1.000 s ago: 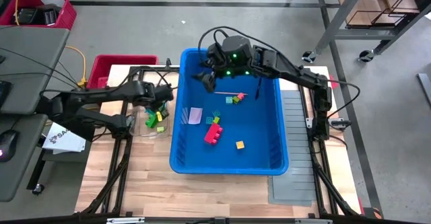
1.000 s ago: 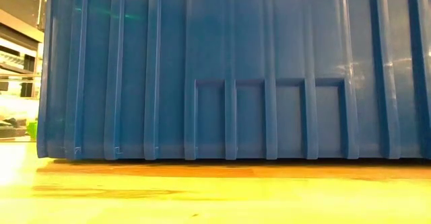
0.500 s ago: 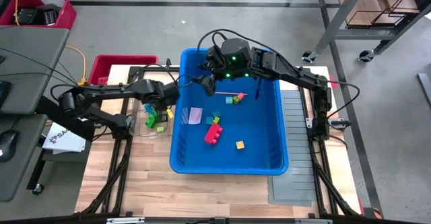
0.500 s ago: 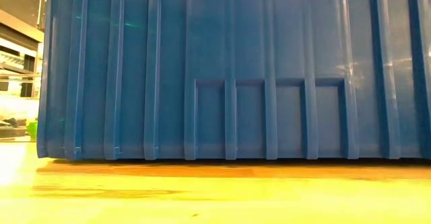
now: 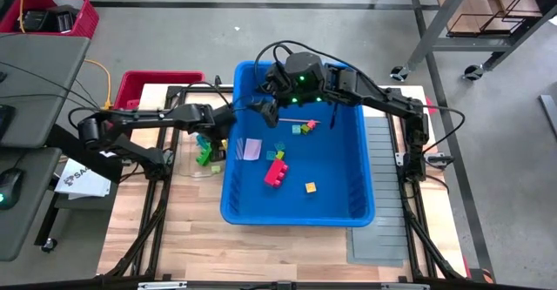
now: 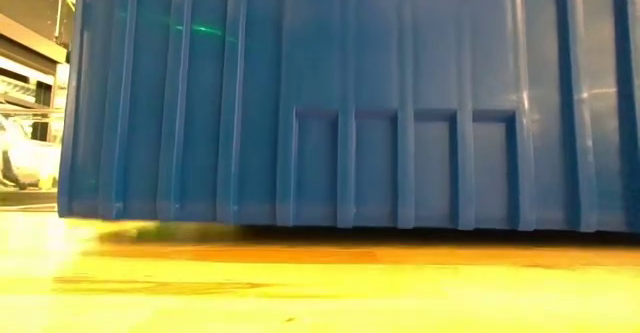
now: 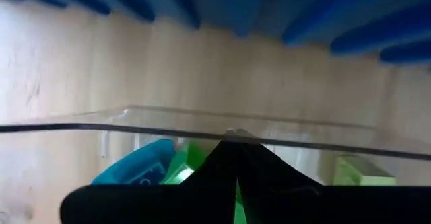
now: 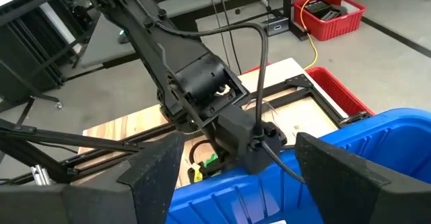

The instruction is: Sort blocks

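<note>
Sorting is between picks: left gripper, shut and seemingly empty beside the blue bin, should reach a block in the clear container, right gripper open above

Blue bin sits mid-table w/ loose blocks inside: big red/pink one, orange one nearby, green + pink ones toward far side, pale lilac piece near bin's left wall. Right gripper hangs over bin's far-left corner, fingers apart. Left gripper just beside bin's left wall, over clear container holding green, teal, yellow blocks. Red crate behind left arm.
</note>
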Robot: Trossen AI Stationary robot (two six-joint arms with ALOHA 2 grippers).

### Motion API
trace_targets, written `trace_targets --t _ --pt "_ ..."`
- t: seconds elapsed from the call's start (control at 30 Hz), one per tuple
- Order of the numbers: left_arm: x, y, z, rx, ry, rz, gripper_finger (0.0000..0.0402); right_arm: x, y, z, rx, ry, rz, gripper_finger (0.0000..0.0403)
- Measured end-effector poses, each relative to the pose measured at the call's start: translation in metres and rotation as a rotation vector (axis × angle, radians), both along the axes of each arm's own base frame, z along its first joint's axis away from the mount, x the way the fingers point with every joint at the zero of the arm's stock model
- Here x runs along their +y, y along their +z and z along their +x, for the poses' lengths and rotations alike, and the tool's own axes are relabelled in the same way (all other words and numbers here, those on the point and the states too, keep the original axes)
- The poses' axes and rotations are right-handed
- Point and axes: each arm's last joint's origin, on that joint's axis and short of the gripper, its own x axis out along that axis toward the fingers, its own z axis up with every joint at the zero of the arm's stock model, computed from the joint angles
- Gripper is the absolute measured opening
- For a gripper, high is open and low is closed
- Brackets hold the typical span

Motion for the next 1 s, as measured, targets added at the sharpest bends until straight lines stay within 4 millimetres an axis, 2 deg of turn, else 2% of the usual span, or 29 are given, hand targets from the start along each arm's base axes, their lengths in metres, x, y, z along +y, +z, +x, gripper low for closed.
trace_targets --t 0.17,0.47,0.63,0.83,1.0 --pt "-0.001 0.004 0.007 -0.119 -0.01 -0.093 0.0 0.0 0.0 0.0 -0.001 0.003 -0.007 0.0281" --pt "-0.002 0.007 0.012 -0.193 0.001 -0.158 0.0 0.0 0.0 0.0 -0.002 0.003 -0.007 0.0281" --pt "-0.002 0.01 -0.008 -0.054 0.085 -0.088 0.0 0.0 0.0 0.0 -0.001 0.004 -0.011 0.0281" --pt "-0.008 0.03 -0.027 -0.069 0.059 -0.06 0.0 0.0 0.0 0.0 0.0 0.01 -0.023 0.0281" --pt "-0.015 0.052 -0.05 0.02 0.25 -0.032 0.0 0.0 0.0 0.0 -0.001 0.01 -0.024 0.0281"
